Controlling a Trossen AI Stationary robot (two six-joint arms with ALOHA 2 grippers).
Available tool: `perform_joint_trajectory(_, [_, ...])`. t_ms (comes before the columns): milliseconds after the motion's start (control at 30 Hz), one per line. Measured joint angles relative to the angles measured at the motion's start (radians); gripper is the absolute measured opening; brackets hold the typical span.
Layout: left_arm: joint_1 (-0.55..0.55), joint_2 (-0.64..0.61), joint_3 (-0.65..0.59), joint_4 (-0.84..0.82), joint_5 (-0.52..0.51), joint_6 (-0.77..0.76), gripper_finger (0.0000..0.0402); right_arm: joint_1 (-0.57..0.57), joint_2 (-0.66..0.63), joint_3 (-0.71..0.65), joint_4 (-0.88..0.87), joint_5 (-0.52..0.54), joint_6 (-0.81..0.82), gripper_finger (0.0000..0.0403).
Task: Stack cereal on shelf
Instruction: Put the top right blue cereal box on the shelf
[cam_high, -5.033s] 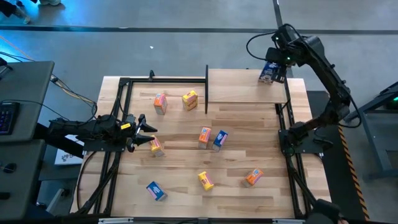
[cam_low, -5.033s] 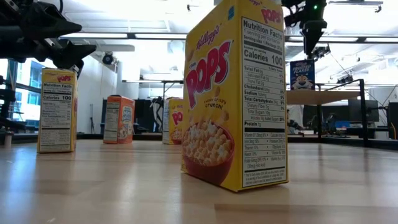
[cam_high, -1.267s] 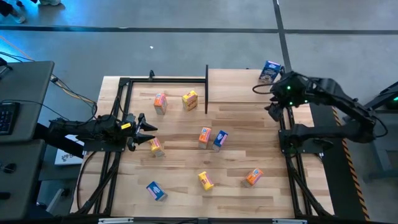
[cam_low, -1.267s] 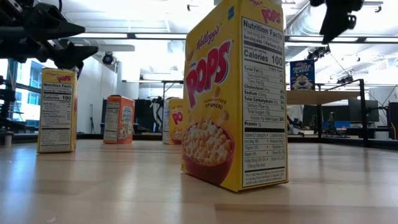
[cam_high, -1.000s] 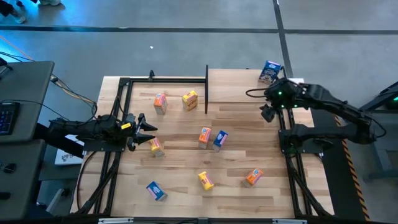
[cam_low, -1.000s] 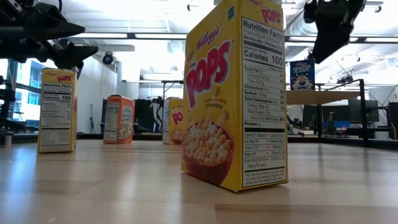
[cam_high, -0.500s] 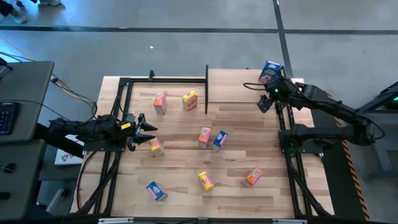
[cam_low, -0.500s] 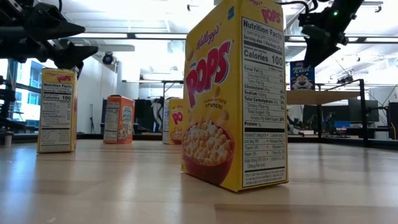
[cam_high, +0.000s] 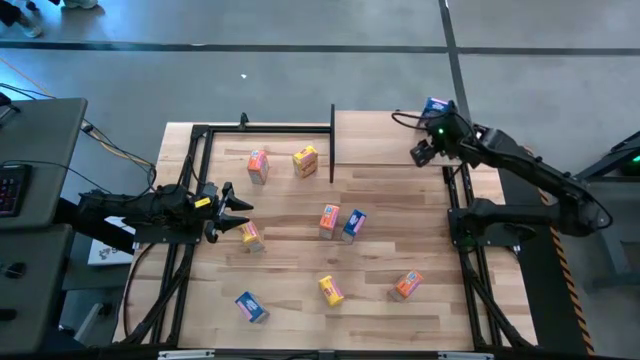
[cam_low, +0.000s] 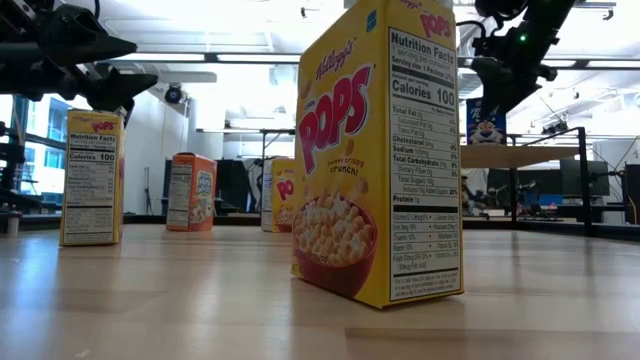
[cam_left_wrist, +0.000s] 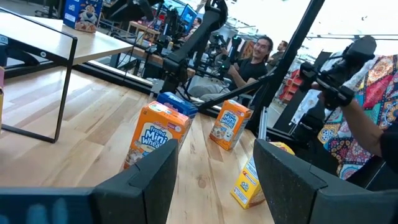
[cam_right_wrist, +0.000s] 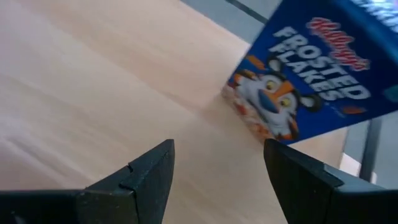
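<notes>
While its jaws stand spread and empty, the right gripper (cam_high: 421, 153) hovers over the light-wood shelf (cam_high: 380, 140), beside the blue cereal box (cam_high: 434, 108) standing there. Since a second ago it has swung back toward that box. The left gripper (cam_high: 238, 210) waits spread above the worktop's left side.

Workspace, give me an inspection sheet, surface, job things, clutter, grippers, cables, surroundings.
Surface: wooden tabletop, black frame.
Job's things: one blue cereal box on the shelf; eight boxes on the tabletop.
Clutter: nothing seen.
Grippers: right gripper open, empty, over the shelf near the blue box; left gripper open, empty, at the table's left edge.
Cables: black cable left of the table.
Surroundings: people beyond the table.
</notes>
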Motion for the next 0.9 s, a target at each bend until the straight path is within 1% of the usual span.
perform_joint_trajectory(67, [0.000, 0.000, 0.000, 0.000, 0.000, 0.000, 0.0200, -0.017, 0.000, 0.000, 0.007, 0.016, 0.001, 0.0240])
perform_joint_trajectory(467, [0.000, 0.000, 0.000, 0.000, 0.000, 0.000, 0.0200, -0.113, 0.000, 0.001, 0.045, 0.017, -0.014, 0.0240])
perform_joint_trajectory(667, [0.000, 0.000, 0.000, 0.000, 0.000, 0.000, 0.0200, -0.138, 0.000, 0.001, 0.053, 0.017, -0.026, 0.0240])
perform_joint_trajectory(900, [0.000, 0.000, 0.000, -0.001, 0.000, 0.000, 0.0200, -0.139, 0.000, 0.001, 0.021, -0.022, -0.001, 0.0240])
